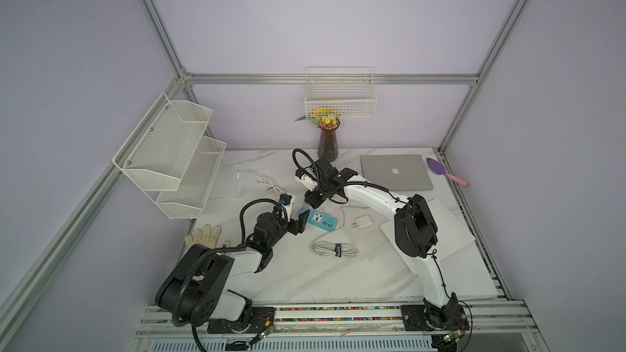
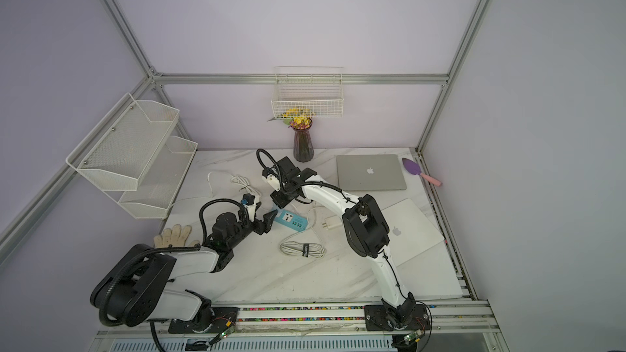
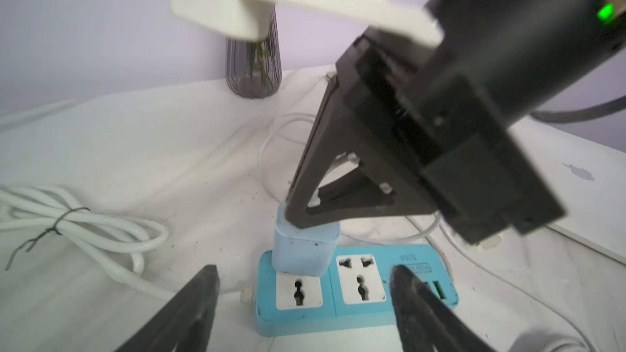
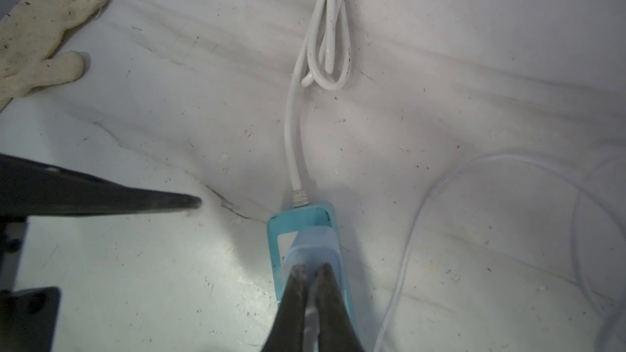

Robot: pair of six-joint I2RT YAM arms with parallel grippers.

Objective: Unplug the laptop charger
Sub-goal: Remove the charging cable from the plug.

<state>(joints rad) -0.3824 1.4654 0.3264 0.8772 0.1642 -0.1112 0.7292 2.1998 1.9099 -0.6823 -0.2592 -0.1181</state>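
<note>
L grip (image 3: 303, 274): jaws standing spread, hanging by end of blue pwr strip (image 3: 359, 299), gripping nothing.
R grip (image 4: 311, 270): fingers closed on a thin pale thing, tips at top of lt-blue adapter (image 3: 305, 252), which is sitting in the strip.
laptop charger (image 1: 361, 223): lying flat on table (image 1: 288, 275) just beside strip, prongs bare, apart from both grips.

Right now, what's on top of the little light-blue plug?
The right gripper, closed on a thin pale thing, sits tip-down at the top of the light-blue plug, seemingly touching it. The plug stands in the blue power strip; its pins are hidden in the socket.
</note>
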